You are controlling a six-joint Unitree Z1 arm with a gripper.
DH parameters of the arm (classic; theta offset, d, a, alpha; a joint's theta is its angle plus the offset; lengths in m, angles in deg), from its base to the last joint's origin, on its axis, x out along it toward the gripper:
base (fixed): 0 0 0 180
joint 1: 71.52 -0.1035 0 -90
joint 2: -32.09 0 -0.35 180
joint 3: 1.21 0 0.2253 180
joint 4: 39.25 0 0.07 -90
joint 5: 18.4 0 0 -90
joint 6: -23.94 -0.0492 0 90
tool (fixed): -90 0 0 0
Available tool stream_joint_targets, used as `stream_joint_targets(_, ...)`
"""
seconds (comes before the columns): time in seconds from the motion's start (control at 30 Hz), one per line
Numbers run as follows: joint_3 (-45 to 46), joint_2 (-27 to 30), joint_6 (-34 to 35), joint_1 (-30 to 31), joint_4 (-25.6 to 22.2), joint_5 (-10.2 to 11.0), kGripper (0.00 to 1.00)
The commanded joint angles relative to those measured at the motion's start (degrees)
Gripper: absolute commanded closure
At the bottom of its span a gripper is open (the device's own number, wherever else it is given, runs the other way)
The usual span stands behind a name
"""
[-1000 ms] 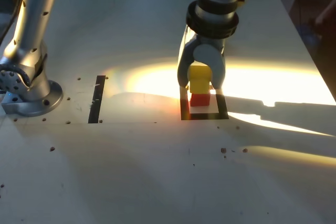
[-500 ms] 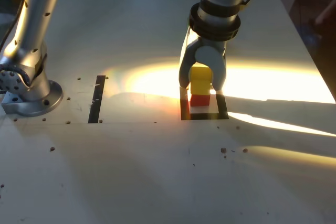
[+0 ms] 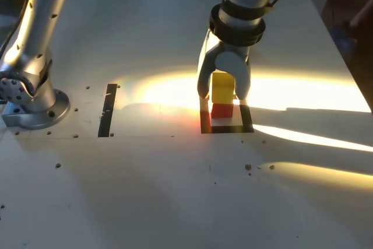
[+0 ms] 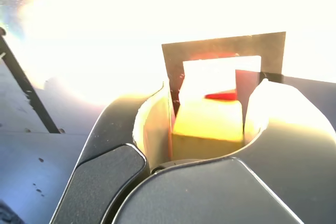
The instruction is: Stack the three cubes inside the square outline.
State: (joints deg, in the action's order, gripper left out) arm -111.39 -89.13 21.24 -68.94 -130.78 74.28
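Pincer (image 3: pixel 222 95) looks open to me, not super wide, with its two fingers standing either side of the yellow cube (image 3: pixel 222 87) and a sliver of gap showing on one side in the wrist view; the other side is too tight to call. So I wouldn't say it's gripping anything. Yellow sits between the fingers on top of the red cube (image 3: pixel 222 112), which is just below the fingertips and inside the square (image 3: pixel 227 129). Can't spot the green one anywhere around the pincer, so two out of three stacked by my count. As for handling, I'd guess these are light, stiff little blocks, nothing fragile, with smooth faces that might slide on each other if nudged. If you need to grab yellow again, take it by the two opposite side faces, about mid-height, and keep the fingertips off red. Otherwise I'd open a bit more and back straight up, evenly, because a finger dragging on one face could easily skew the stack.
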Motion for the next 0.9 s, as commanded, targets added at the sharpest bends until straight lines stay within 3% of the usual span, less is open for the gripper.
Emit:
stream_joint_targets(0.0,-0.2,0.3,-0.1,-0.1,-1.1,0.0,0.09)
stream_joint_targets(0.13,-0.3,1.9,0.1,-0.1,-3.3,-0.1,0.02)
stream_joint_targets(0.3,-0.7,5.1,0.1,-0.1,-5.3,0.3,0.01)
stream_joint_targets(0.53,-2.4,11.3,-4.0,-2.6,-6.5,4.1,0.01)
stream_joint_targets(0.7,-2.9,13.1,-11.1,-12.8,-6.1,7.7,0.01)
stream_joint_targets(0.87,-6.6,9.2,-22.2,-25.8,-4.8,9.3,0.01)
